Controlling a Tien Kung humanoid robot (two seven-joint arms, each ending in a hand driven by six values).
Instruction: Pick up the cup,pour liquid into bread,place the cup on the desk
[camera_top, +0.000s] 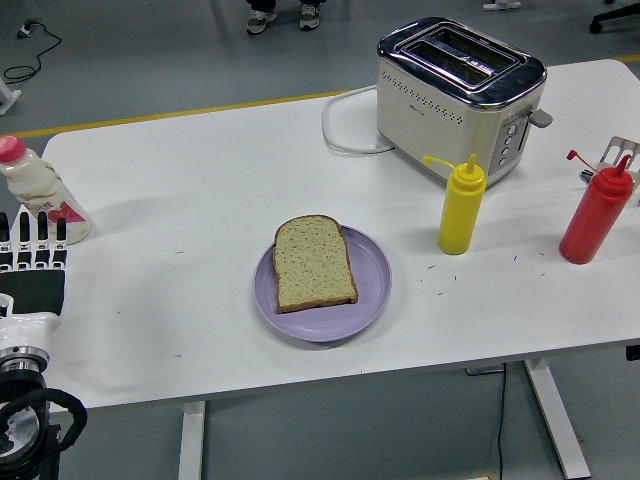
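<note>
since nothing is grasped yet, the left robot hand (35, 262) rests flat, fingers straight and empty, at the table (200, 170) edge beside the milk bottle (40, 190), its likely pourer; bread (314, 263) waits on the purple plate (370, 290) mid-table.

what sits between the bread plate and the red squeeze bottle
In the head view, the yellow squeeze bottle stands between the purple plate and the red squeeze bottle; otherwise bare table.
</note>
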